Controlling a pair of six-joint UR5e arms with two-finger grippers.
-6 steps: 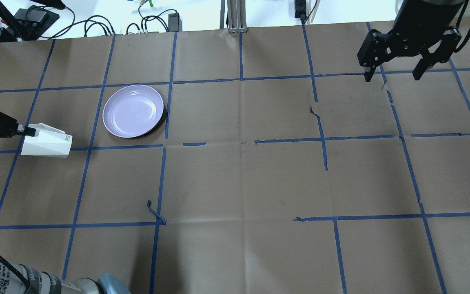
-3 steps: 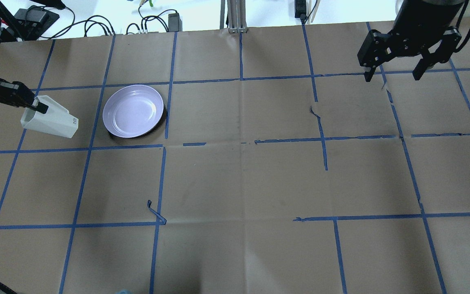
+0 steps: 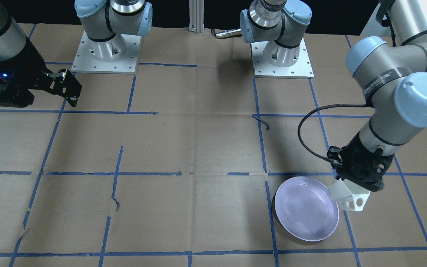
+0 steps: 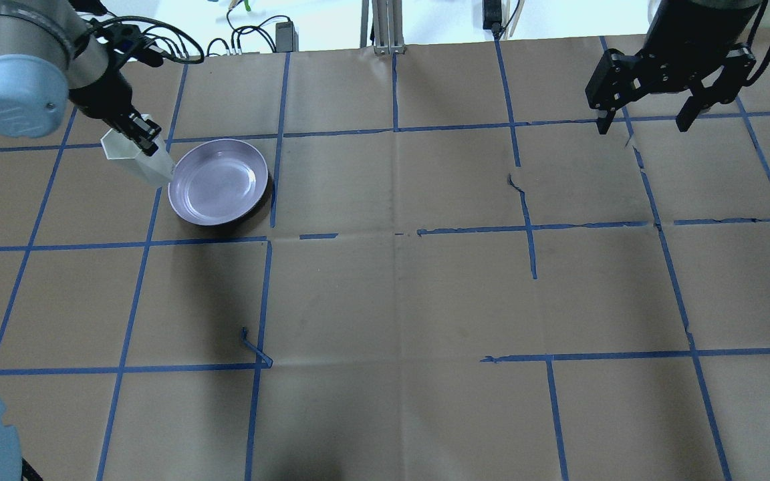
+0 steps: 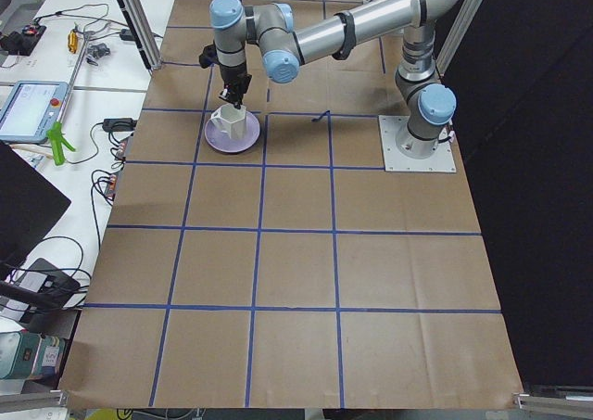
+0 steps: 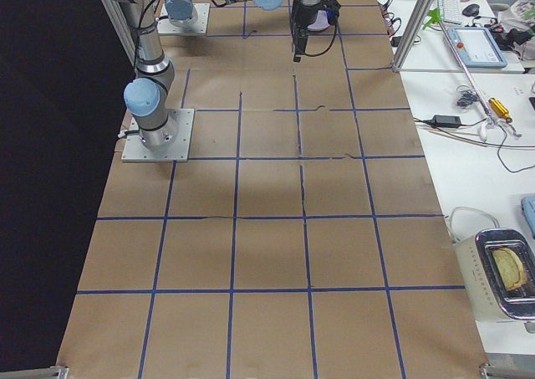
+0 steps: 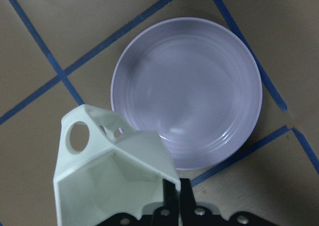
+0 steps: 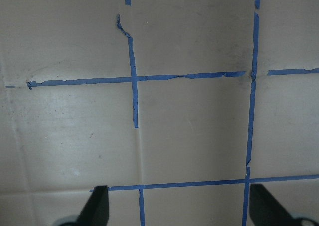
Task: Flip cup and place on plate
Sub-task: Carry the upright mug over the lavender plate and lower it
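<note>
From the camera on the left wrist, the left claw sits at the bottom edge of the frame, clenched on one wall of the cup at its rim. I am looking straight down into the cup's mouth, so it hangs mouth-up. Its axis runs roughly up and down, though I cannot tell how much it tilts. The handle, with its round opening, juts toward the upper left of that frame, on the side away from the plate.

The plate fills the upper right of that view, bare, and the cup's nearest corner just overlaps its lower-left rim. So the target lies up and to the right of the claw, very close.

From over the robot's shoulders the cup sits in the upper left of the frame, its lower end against the plate's left rim. It looks to be held clear of the counter, over the rim and not the middle. I'd judge a short shift toward the plate's centre is needed before lowering.

The right claw is far off in the upper right of that frame, released and holding nothing, well apart from both things. The left arm is plainly the nearer one
</note>
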